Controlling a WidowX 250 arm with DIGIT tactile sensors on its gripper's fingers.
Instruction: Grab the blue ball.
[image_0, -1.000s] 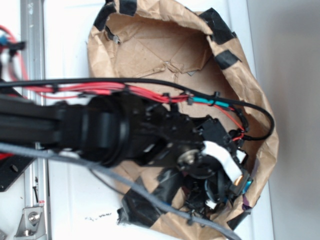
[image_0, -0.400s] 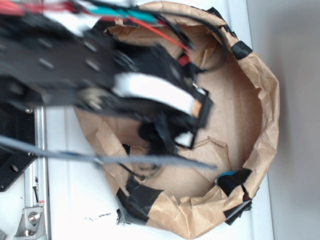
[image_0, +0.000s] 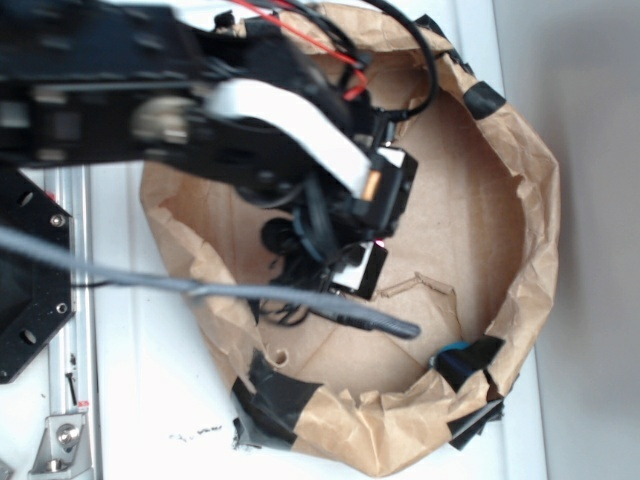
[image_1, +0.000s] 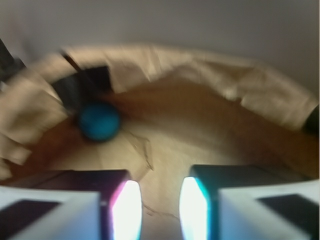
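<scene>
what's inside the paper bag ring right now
The blue ball lies on the floor against the paper bag wall, by a black tape patch. The gripper hovers inside, empty. The arm hides the rest.

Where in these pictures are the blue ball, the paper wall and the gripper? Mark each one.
blue ball (image_1: 99, 121), wrist view, middle of its round face.
paper wall (image_0: 535, 215), exterior view, crumpled brown rim on the right.
gripper (image_1: 160, 205), wrist view, gap between its two fingertips.

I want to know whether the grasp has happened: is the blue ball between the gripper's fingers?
No. In the wrist view the blue ball lies against the paper wall, apart from the empty gripper.
</scene>
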